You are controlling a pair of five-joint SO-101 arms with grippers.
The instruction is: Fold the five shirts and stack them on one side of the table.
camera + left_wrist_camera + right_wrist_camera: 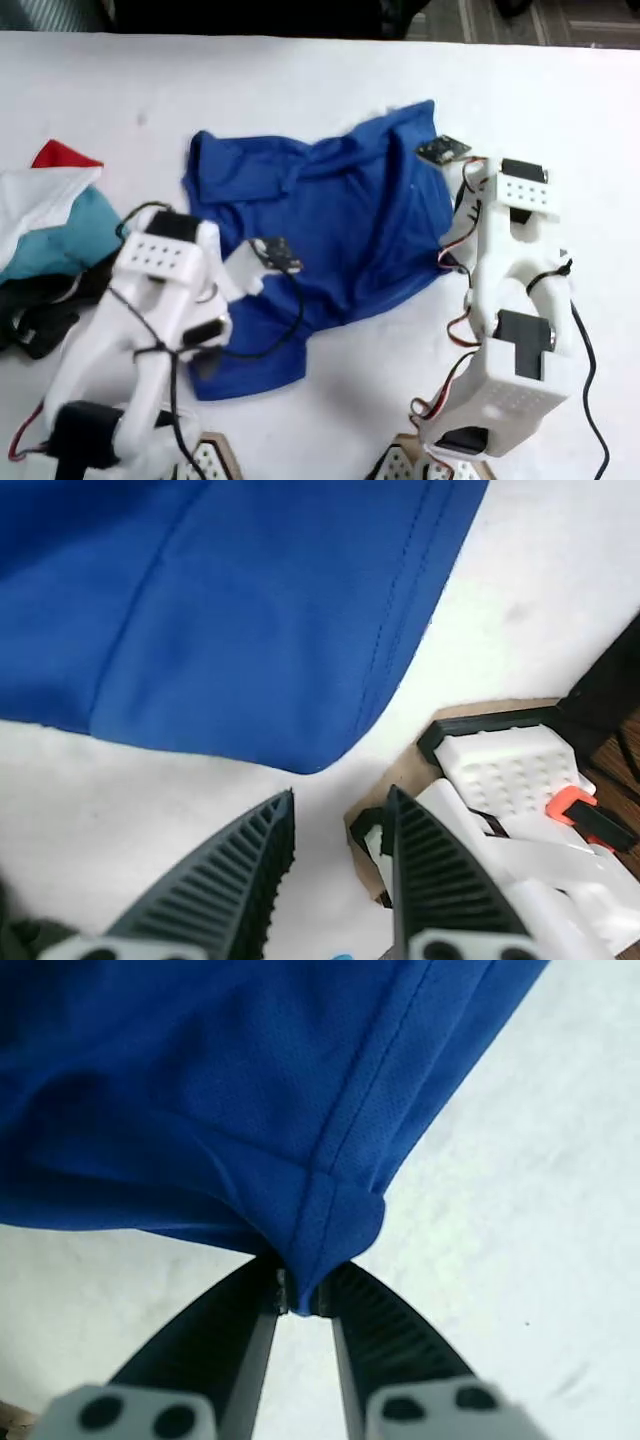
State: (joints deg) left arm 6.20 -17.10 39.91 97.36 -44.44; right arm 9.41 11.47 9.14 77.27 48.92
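Right tool (298, 1300) is clamped on a hemmed corner of the blue shirt (340, 210), which lies rumpled in the middle of the counter (300, 70). Left tool (335, 815) hangs parted, gripping nothing, just off the shirt's near corner. To my eye it should pinch that corner, then both carry the edge across together, cloth taut.

We saw a white worktop (330, 75) with a blue shirt (340, 220) lying rumpled and partly spread across its middle. At the worktop's left edge lay a heap of garments (45, 215) in white, red, teal and black, probably more shirts, apart from the blue one.
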